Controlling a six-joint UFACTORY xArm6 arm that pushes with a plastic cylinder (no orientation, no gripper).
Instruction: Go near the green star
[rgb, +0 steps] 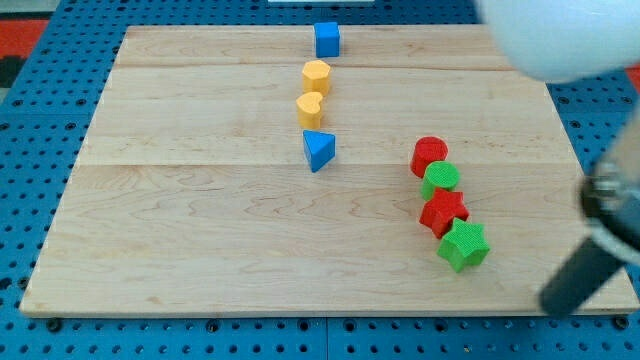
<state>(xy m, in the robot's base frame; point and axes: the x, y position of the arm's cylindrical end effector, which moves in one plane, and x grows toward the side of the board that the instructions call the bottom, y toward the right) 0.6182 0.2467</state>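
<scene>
The green star (463, 245) lies at the board's lower right, the lowest block in a slanted row. Above it in that row are a red star (443, 212), a green round block (440, 180) and a red round block (430, 155). My rod comes in from the view's right edge, dark and blurred. My tip (553, 303) is near the board's bottom right corner, to the right of and a little below the green star, apart from it.
A blue cube (327, 40), a yellow hexagon (316, 76), a yellow heart (310, 108) and a blue triangle (318, 150) form a column at the top centre. A blurred white arm part (560, 35) fills the top right. The wooden board (200, 220) rests on a blue pegged surface.
</scene>
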